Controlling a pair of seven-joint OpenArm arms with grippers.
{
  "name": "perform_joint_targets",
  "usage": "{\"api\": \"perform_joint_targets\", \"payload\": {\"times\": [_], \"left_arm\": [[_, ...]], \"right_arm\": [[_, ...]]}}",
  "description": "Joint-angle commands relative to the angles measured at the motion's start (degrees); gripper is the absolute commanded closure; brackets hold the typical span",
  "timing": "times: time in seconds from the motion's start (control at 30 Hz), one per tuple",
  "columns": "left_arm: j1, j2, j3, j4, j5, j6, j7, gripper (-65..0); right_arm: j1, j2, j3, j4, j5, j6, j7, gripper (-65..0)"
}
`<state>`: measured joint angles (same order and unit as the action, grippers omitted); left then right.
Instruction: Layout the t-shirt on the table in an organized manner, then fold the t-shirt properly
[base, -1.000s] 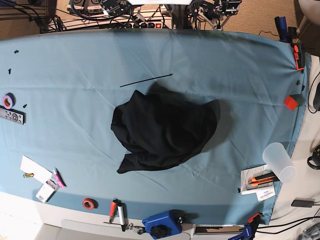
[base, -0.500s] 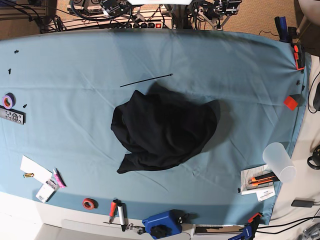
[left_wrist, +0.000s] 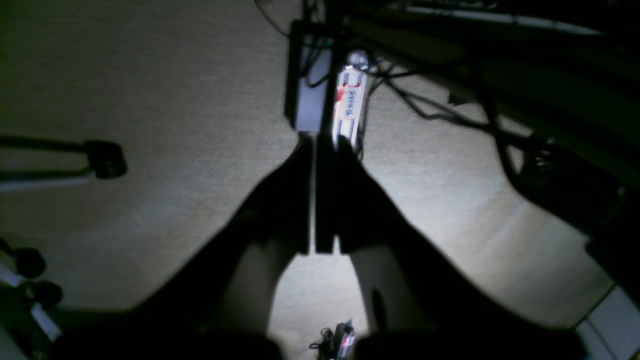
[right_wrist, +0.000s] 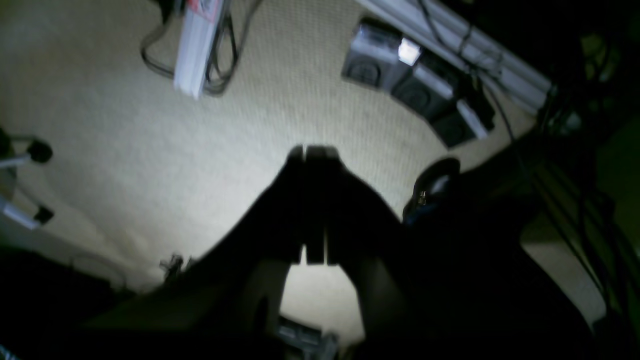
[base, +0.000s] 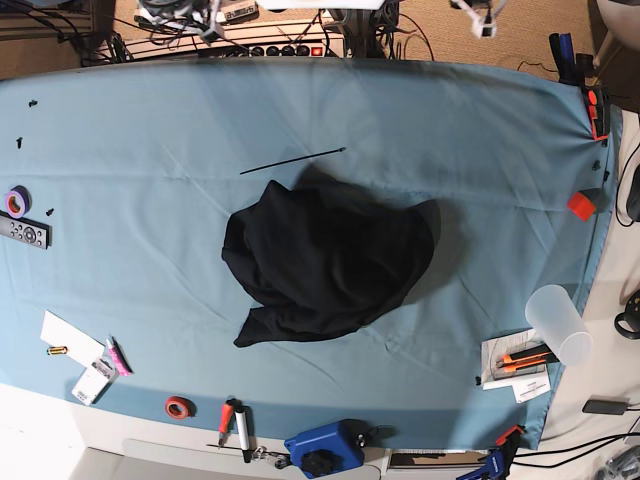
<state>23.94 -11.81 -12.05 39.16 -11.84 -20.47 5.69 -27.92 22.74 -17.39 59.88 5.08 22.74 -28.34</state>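
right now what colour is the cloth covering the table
Light blue; the table shows best in the base view.

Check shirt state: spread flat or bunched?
Bunched. The t-shirt lies in a crumpled black heap mid-table, no sleeves or collar laid out.

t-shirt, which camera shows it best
The base view: the black t-shirt lies crumpled in full sight mid-table, untouched by either arm. Both wrist views show none of it, only carpeted floor and cables beyond each shut pincer.
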Motion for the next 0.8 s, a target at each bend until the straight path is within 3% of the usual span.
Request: {"api": "perform_joint_targets", "payload": {"times": [0.0, 0.27, 0.5, 0.77], "left_arm": [[2.2, -0.8, -0.1, 2.4, -1.6, -0.4, 1.2, 0.0], [17.0, -2.4, -0.2, 26.8, -14.0, -0.4, 14.0, 0.0], [30.0, -2.3, -0.2, 49.7, -15.3, -0.4, 21.1, 0.0], [40.6, -2.3, -4.3, 72.7, -15.3, -0.4, 29.0, 0.0]], "right_arm": [[-1.6, 1.5, 0.1, 2.0, 1.3, 0.4, -0.8, 0.0], [-10.3, 4.9, 0.4, 16.1, 12.6, 0.4, -12.6, 0.0], [-20.1, 4.8, 5.3, 33.0, 17.3, 0.5, -18.2, 0.0], [-29.9, 4.7, 17.9, 53.9, 23.0, 0.6, -22.5, 0.0]]}}
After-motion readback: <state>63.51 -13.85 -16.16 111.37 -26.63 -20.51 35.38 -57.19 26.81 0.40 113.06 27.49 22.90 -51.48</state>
